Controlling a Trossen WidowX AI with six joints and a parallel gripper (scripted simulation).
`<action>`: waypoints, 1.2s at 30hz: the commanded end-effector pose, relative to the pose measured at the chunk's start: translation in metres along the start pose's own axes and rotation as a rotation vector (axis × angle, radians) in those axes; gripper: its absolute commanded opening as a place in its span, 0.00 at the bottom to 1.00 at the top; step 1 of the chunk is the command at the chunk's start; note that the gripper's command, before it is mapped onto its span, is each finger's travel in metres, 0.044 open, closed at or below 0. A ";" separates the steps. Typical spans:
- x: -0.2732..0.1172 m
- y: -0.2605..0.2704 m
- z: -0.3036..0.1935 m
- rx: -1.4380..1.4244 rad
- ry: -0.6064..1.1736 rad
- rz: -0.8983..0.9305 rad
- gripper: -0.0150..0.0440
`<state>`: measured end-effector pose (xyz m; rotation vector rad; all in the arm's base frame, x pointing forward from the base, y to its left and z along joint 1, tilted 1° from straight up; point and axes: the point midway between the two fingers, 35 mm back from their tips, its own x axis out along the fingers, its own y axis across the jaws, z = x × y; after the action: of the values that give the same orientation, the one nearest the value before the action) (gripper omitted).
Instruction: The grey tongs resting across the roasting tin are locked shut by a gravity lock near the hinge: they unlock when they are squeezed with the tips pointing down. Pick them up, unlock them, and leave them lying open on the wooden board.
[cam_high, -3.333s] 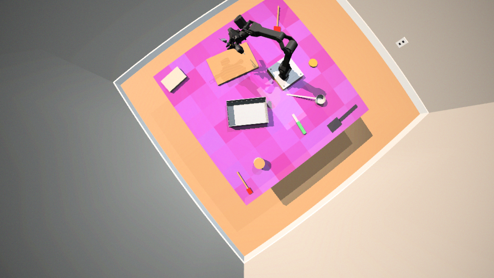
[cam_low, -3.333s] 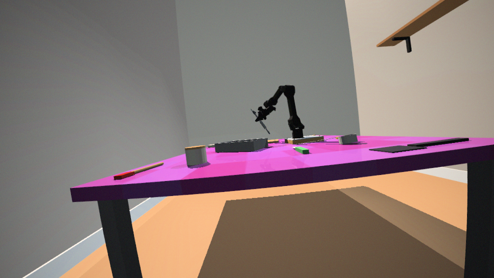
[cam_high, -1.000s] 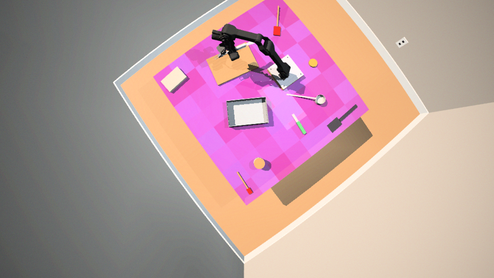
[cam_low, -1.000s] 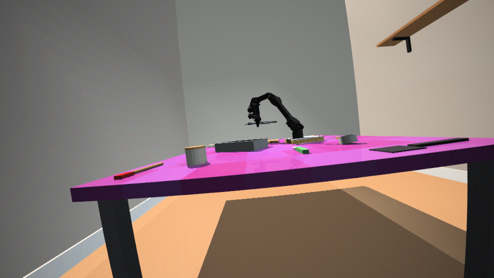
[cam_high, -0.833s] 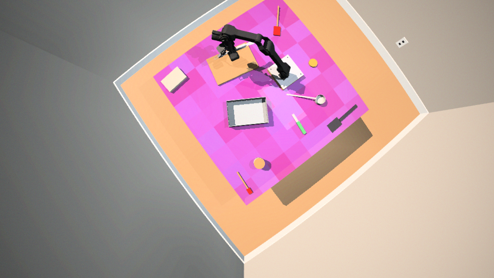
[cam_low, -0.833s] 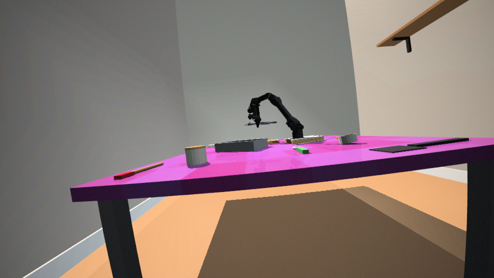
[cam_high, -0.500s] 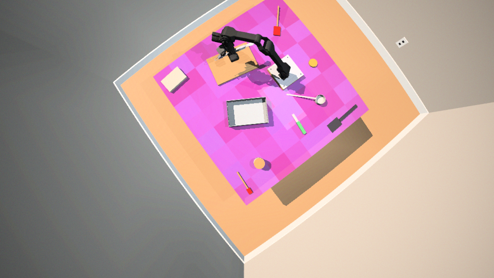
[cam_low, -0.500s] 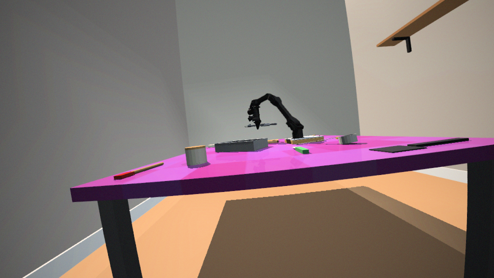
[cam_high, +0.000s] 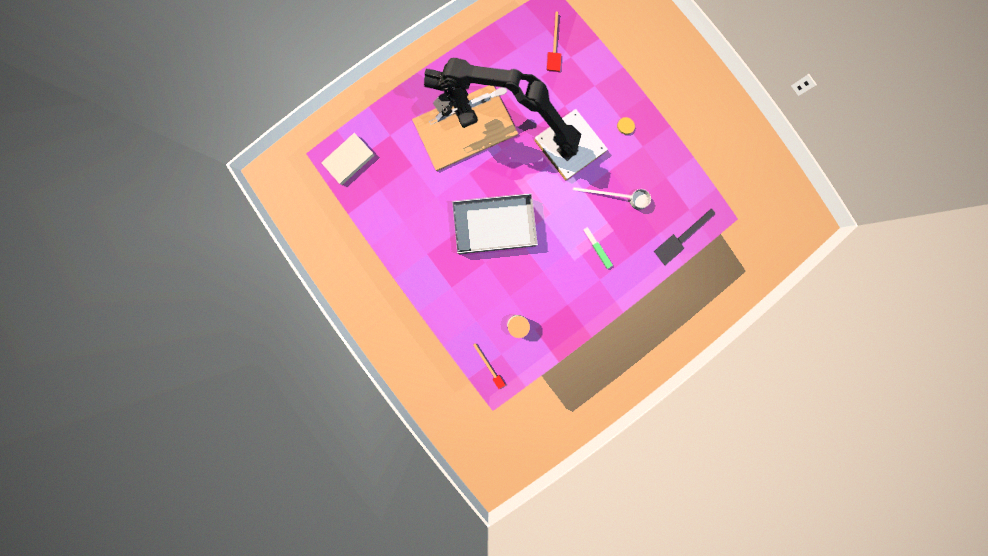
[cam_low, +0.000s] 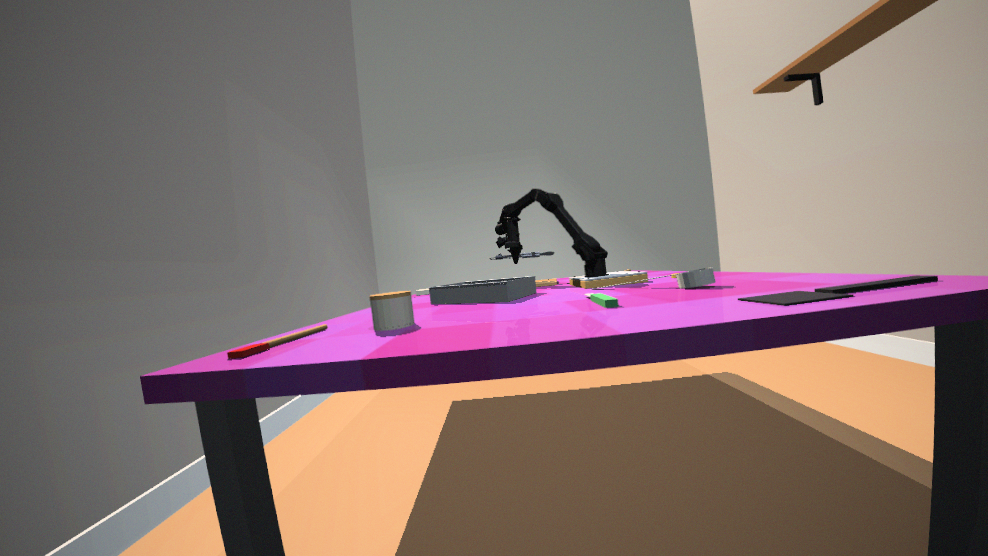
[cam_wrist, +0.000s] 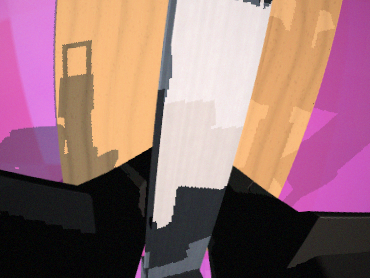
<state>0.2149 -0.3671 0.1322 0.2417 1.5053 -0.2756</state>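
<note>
- Gripper (cam_high: 449, 109) (cam_low: 515, 260) (cam_wrist: 184, 155) clamps the grey tongs (cam_high: 486, 100) (cam_low: 536, 255) (cam_wrist: 210, 100), nearly level, above the wooden board (cam_high: 445, 152) (cam_low: 547, 282) (cam_wrist: 112, 100).
- Placing seems in hand; next calls for lowering, if already unlocked.

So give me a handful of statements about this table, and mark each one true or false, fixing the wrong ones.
1. The grey tongs are held in the air by the jaws. True.
2. The tongs hang steeply, tips straight down. False: they are roughly level.
3. The roasting tin has the tongs lying across it. False: they are above the wooden board.
4. The green-handled tool lies on the table. True.
5. The can with the orange top lies on its side. False: it stands upright.
</note>
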 end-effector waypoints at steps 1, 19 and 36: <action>0.006 -0.001 0.000 0.005 0.001 -0.005 0.00; 0.036 0.000 -0.001 0.008 0.004 -0.009 0.00; 0.064 0.003 -0.004 0.011 0.007 -0.012 0.00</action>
<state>0.2149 -0.3652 0.0718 0.2440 1.5128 -0.2839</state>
